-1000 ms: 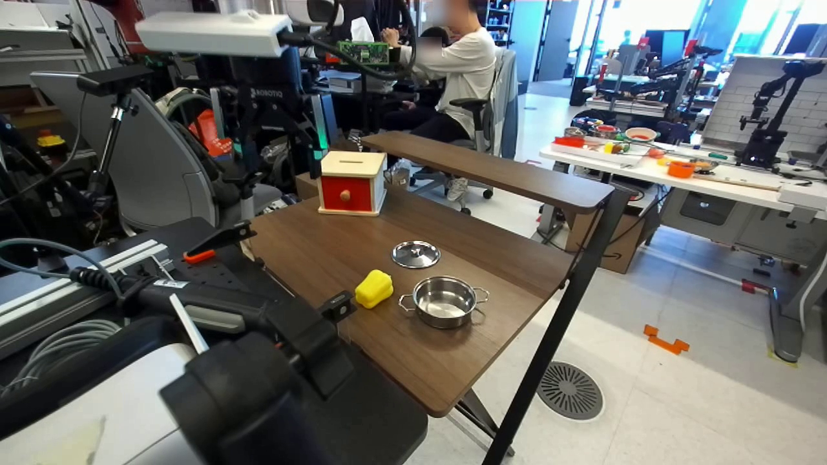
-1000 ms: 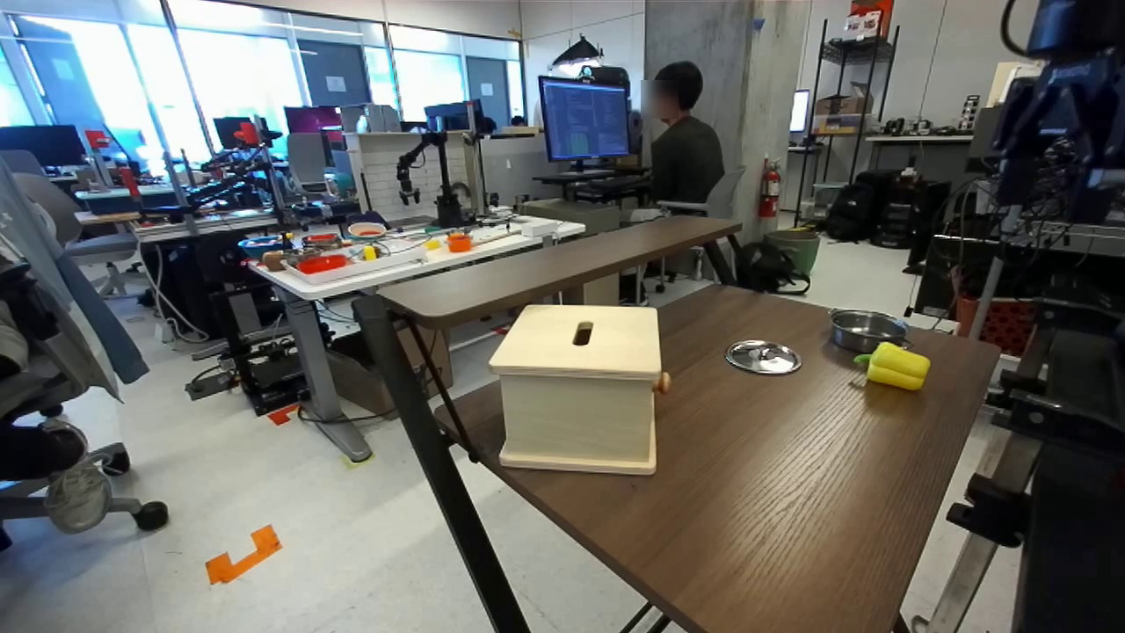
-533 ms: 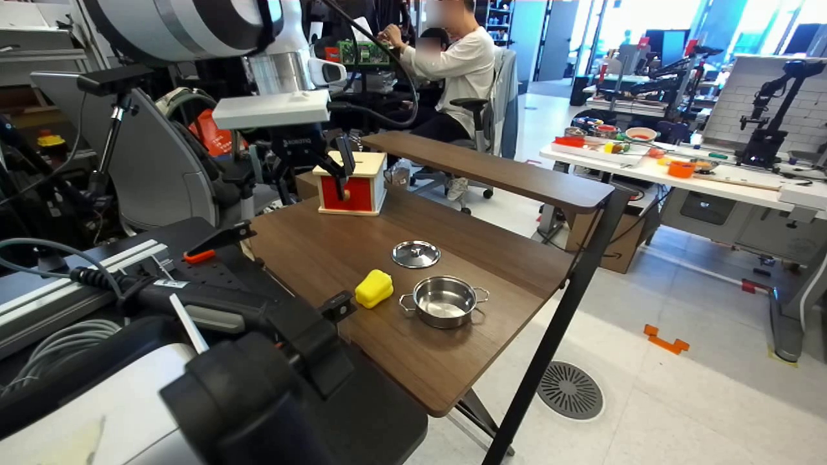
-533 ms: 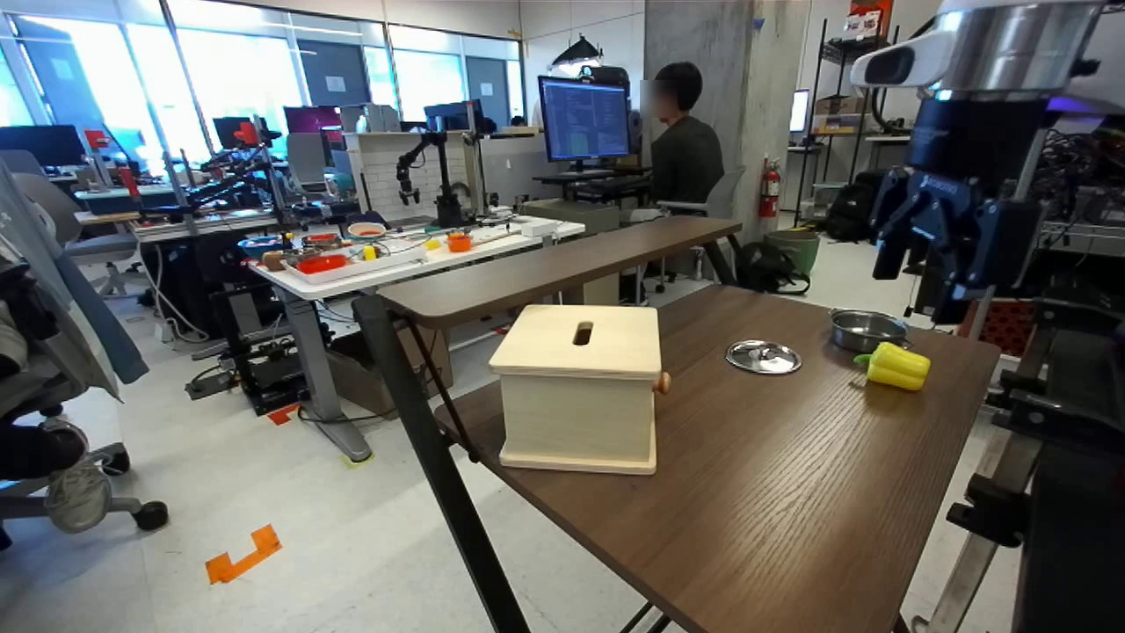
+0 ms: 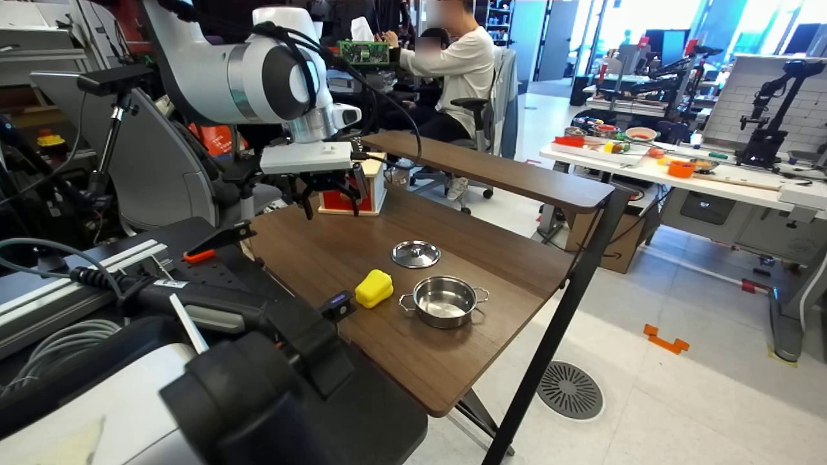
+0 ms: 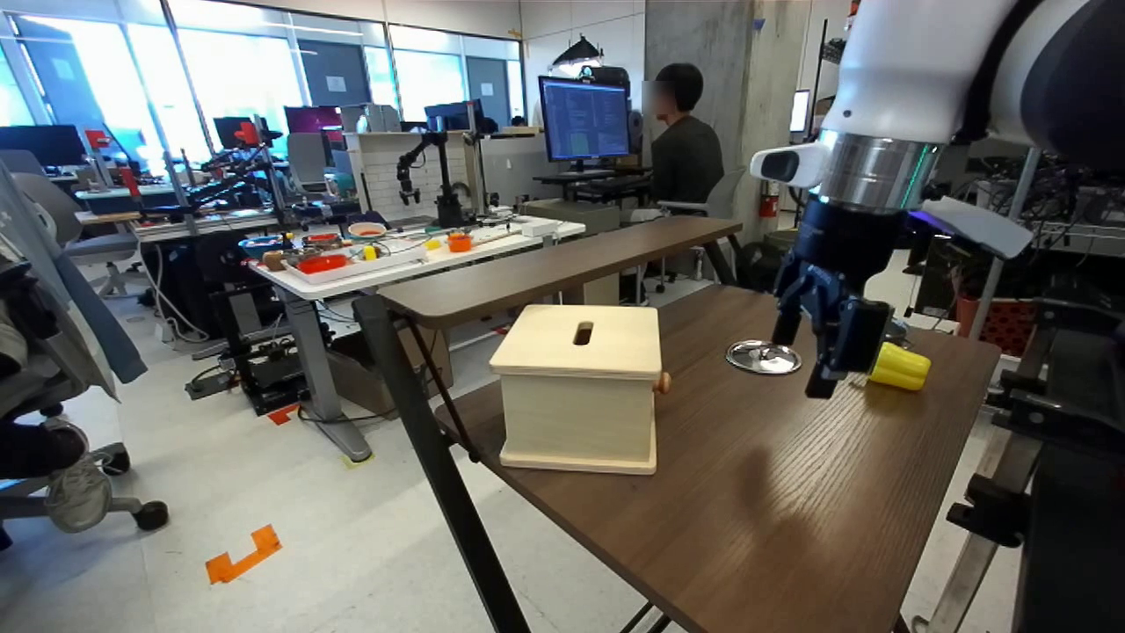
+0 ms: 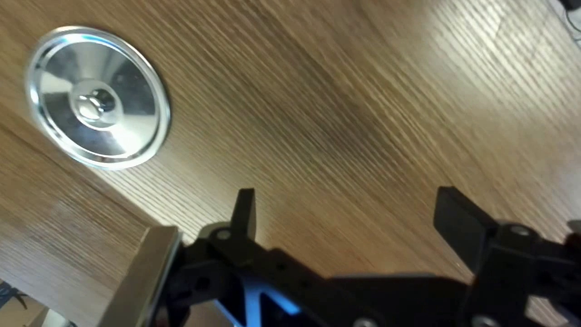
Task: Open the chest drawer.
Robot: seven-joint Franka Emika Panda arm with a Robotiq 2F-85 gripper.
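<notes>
The chest drawer is a small box with a cream wood top and red front at the table's far end in an exterior view. Its cream side shows in an exterior view. There its round wooden knob sits close to the front, and the drawer looks shut. My gripper hangs over the table, pointing down, apart from the knob. In an exterior view my gripper partly covers the red front and hides the knob. In the wrist view my gripper is open and empty above bare wood. The chest is outside that view.
A silver lid lies on the table; it also shows in both exterior views. A steel pot and a yellow pepper lie nearby. A raised shelf runs along one table edge.
My arm has come down and over the table, and the gripper has moved towards the chest's front. The chest, lid, pot and pepper have not moved.
</notes>
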